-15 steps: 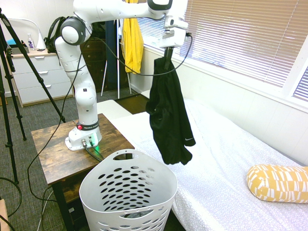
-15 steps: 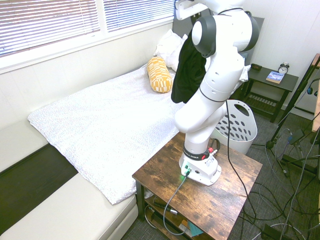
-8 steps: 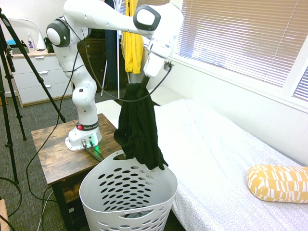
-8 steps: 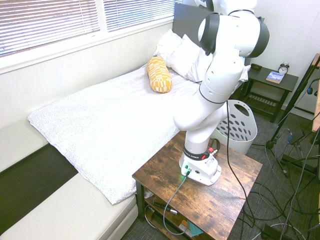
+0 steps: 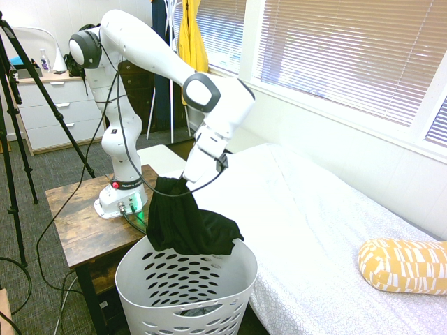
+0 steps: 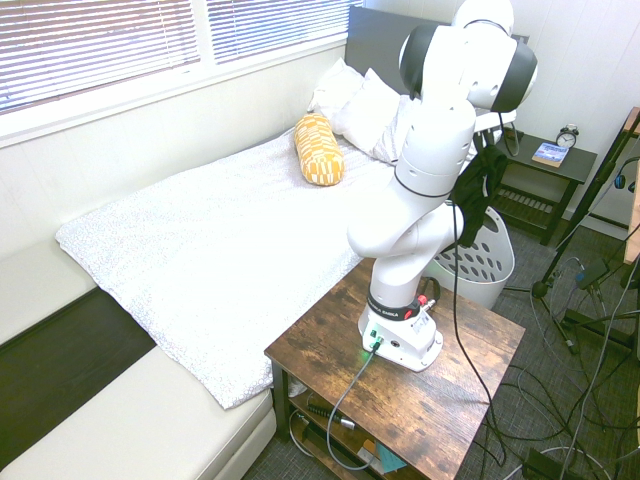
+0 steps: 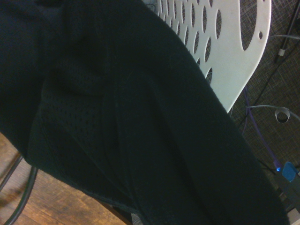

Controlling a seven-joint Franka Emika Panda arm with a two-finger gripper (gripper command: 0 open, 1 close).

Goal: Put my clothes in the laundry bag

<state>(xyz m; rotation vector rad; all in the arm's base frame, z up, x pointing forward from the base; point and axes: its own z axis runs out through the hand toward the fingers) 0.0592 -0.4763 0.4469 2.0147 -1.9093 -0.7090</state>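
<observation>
Black garment (image 5: 187, 227) hanging over the mouth of the laundry basket (image 5: 187, 293)

From where I stand, the gripper (image 5: 183, 179) is clenched on the top of the garment, just above the basket's rim on the side nearest the wooden side table (image 5: 77, 227). The cloth bunches and drapes across the basket's opening, its lower folds resting at the rim. It looks light, soft and limp, so I'd judge it will sag and fold wherever it is let go, and may catch on the rim. A pinch at one bunched edge seems enough to carry it. Beyond the basket, on the bed (image 5: 328, 230), lies a yellow pillow (image 5: 404, 265).
</observation>
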